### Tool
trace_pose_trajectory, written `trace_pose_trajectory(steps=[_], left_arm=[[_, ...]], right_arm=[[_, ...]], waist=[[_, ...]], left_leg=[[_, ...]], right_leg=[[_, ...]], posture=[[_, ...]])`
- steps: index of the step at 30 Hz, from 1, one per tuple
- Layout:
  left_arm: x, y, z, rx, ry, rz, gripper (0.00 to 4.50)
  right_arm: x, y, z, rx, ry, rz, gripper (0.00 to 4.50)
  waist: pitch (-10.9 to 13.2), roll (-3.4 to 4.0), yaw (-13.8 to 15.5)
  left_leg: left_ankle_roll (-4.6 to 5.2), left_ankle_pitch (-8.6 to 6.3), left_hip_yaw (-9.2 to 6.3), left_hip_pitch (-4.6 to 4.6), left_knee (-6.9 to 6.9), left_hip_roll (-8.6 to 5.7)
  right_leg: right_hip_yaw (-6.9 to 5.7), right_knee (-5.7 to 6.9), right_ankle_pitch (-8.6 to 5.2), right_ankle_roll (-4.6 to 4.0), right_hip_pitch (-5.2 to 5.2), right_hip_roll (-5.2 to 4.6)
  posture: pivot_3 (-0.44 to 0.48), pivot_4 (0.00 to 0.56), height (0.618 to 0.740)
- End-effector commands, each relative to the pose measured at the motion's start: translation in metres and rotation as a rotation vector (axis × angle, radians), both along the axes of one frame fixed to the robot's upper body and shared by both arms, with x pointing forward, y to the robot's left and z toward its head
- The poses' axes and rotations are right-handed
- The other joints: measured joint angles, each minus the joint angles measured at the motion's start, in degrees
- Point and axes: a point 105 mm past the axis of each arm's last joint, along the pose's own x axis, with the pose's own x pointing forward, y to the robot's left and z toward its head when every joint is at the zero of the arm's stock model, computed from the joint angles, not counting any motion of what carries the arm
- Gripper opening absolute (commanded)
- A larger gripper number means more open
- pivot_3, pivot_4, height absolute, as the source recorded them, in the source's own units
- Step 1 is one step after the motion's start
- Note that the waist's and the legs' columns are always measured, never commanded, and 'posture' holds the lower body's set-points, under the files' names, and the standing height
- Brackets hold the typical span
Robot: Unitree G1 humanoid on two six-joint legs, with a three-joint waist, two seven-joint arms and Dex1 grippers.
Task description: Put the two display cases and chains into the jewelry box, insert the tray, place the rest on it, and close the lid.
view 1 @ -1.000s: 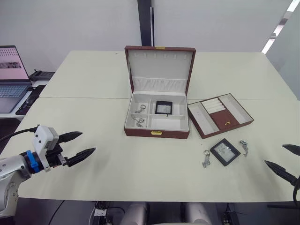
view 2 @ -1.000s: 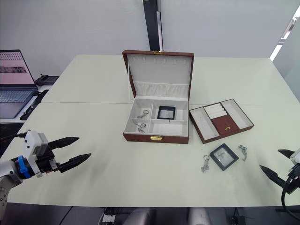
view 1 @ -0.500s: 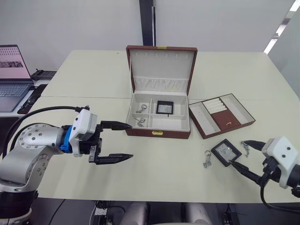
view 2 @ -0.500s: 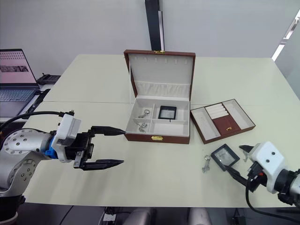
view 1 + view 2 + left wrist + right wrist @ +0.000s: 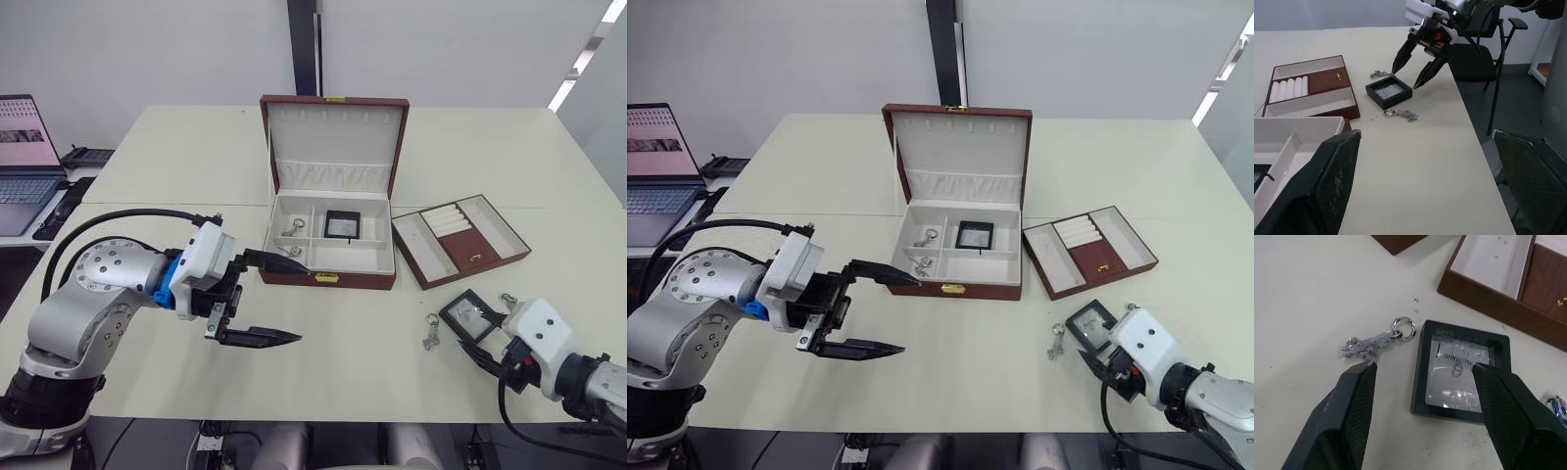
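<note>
The jewelry box (image 5: 328,276) stands open at mid-table with its lid (image 5: 334,137) upright. One display case (image 5: 342,224) and two chains (image 5: 294,227) lie in its cream compartments. The tray (image 5: 460,243) sits on the table to its right. In front of the tray lies the second display case (image 5: 1459,372), with a silver trinket (image 5: 1376,340) on one side and another (image 5: 1380,74) on the other. My right gripper (image 5: 1424,366) is open, its fingers straddling this case just above it. My left gripper (image 5: 299,302) is open and empty, in front of the box's left corner.
A laptop (image 5: 22,147) and dark gear sit on a side desk far left. A black chair (image 5: 1469,49) stands past the table's right end. The case and trinkets lie near the table's front right edge.
My left gripper has swung right, up to the front of the box. My right gripper has come in from the right edge and now sits over the display case on the table.
</note>
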Motion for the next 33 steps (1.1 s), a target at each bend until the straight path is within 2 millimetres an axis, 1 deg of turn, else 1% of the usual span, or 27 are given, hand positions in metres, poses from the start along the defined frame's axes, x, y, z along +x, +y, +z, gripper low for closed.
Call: trace_pose_trajectory(steps=[1, 11, 24, 27, 30, 33], left_arm=[[-0.002, -0.006, 0.004, -0.011, -0.030, -0.032, 4.50], [-0.004, -0.007, 0.001, -0.010, -0.033, -0.041, 4.50], [-0.004, -0.010, 0.002, -0.024, -0.039, -0.047, 4.50], [-0.003, -0.011, 0.002, -0.031, -0.037, -0.047, 4.50], [-0.003, -0.011, 0.002, -0.035, -0.035, -0.051, 4.50], [-0.004, -0.012, 0.001, -0.037, -0.029, -0.058, 4.50]], right_arm=[[0.005, 0.003, 0.000, -0.008, -0.038, -0.001, 3.26], [0.007, 0.002, -0.011, 0.007, -0.028, -0.016, 3.26], [0.017, 0.005, -0.016, 0.020, -0.039, -0.024, 3.26], [0.018, 0.006, -0.018, 0.024, -0.040, -0.027, 2.72], [0.019, 0.006, -0.020, 0.025, -0.039, -0.031, 1.88], [0.019, 0.006, -0.021, 0.024, -0.039, -0.031, 1.14]], waist=[[0.0, 0.00, 0.0], [0.0, 0.00, 0.0], [0.0, 0.00, 0.0], [0.0, 0.00, 0.0], [0.0, 0.00, 0.0], [0.0, 0.00, 0.0]], left_leg=[[0.01, 0.00, 0.00, 0.00, 0.00, 0.00], [-0.14, 0.08, -0.01, 0.00, 0.00, 0.00], [-0.15, 0.08, -0.01, 0.00, 0.00, 0.00], [-0.15, 0.08, -0.01, 0.00, 0.00, 0.00], [-0.15, 0.09, -0.02, 0.00, 0.00, 0.00], [-0.15, 0.09, -0.01, 0.00, 0.01, 0.00]], right_leg=[[0.00, 0.00, 0.00, 0.00, 0.00, 0.00], [0.00, 0.00, 0.00, 0.00, 0.00, 0.02], [0.00, 0.00, 0.00, 0.00, 0.00, 0.02], [0.00, 0.00, 0.00, 0.00, 0.00, 0.02], [0.00, 0.01, 0.00, 0.00, 0.00, 0.04], [0.01, 0.01, 0.00, 0.00, 0.00, 0.03]], posture=[[0.000, 0.150, 0.740], [0.000, 0.150, 0.740], [0.000, 0.150, 0.740], [0.000, 0.150, 0.740], [0.000, 0.150, 0.740], [0.000, 0.150, 0.740]])
